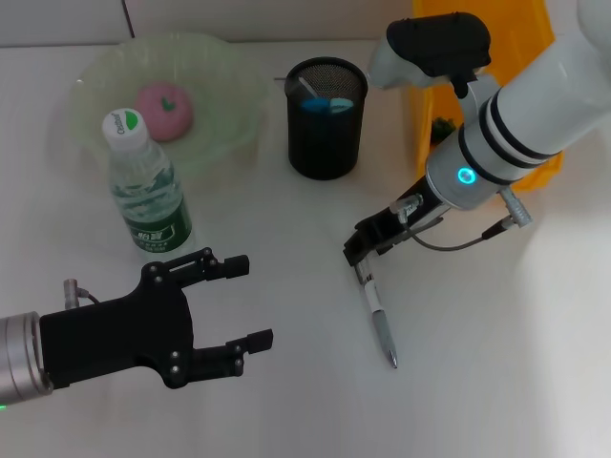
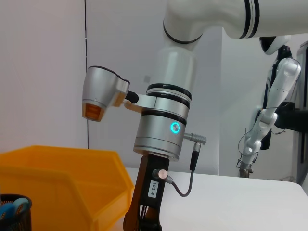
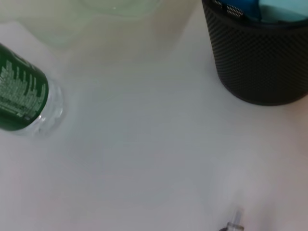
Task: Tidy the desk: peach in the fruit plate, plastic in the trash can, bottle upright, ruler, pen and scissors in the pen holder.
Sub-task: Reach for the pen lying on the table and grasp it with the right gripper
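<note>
Right pincer (image 1: 361, 256) angled down, part open around pen (image 1: 379, 318) upper end; left pincer (image 1: 237, 305) hovering, spread wide.

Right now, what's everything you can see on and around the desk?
Peach: one, pink, in the fruit plate.
Fruit plate: one, pale green, far left.
Bottle: one, clear with green label, upright, in front of the plate.
Pen holder: one, black mesh, centre, blue items inside.
Pen: one, silver-grey, on the desk, top end at the right gripper.
Bin: one, orange, far right.
Left gripper: black, open, near left.
Right gripper: black, around the pen's top end.
</note>
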`<state>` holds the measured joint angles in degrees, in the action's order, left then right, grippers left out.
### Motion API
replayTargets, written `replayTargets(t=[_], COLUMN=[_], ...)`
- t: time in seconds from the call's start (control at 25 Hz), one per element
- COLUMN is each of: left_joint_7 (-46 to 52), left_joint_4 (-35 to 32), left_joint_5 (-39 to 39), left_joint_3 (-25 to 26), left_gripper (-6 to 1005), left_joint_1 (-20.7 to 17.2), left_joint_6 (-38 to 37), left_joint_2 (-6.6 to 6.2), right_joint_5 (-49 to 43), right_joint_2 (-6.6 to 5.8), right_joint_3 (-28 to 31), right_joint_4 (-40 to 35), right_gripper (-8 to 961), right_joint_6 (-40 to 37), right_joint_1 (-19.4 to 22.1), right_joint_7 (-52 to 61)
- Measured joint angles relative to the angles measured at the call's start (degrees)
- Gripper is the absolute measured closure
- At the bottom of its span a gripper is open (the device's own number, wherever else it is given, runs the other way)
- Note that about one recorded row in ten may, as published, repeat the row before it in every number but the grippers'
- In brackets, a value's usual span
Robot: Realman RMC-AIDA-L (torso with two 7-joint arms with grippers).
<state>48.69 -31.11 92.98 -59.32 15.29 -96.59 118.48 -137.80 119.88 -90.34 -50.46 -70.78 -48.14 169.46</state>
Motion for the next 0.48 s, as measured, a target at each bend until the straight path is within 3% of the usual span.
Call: replayTargets(t=[0.48], left_joint_7=[-0.12], left_joint_4=[0.00], left_joint_5=[0.00], left_joint_3=[0.01], left_gripper=[195], left_joint_1=[-0.05], left_joint_6=[0.01], left_joint_2=[0.00], right_joint_5=[0.66], right_joint_2=[0.00], right_joint_3=[-1.68], right_joint_4=[2.10], right_gripper=[521], right_joint_6=[1.09], right_joint_1=[-1.51], right_joint_7=[-0.13])
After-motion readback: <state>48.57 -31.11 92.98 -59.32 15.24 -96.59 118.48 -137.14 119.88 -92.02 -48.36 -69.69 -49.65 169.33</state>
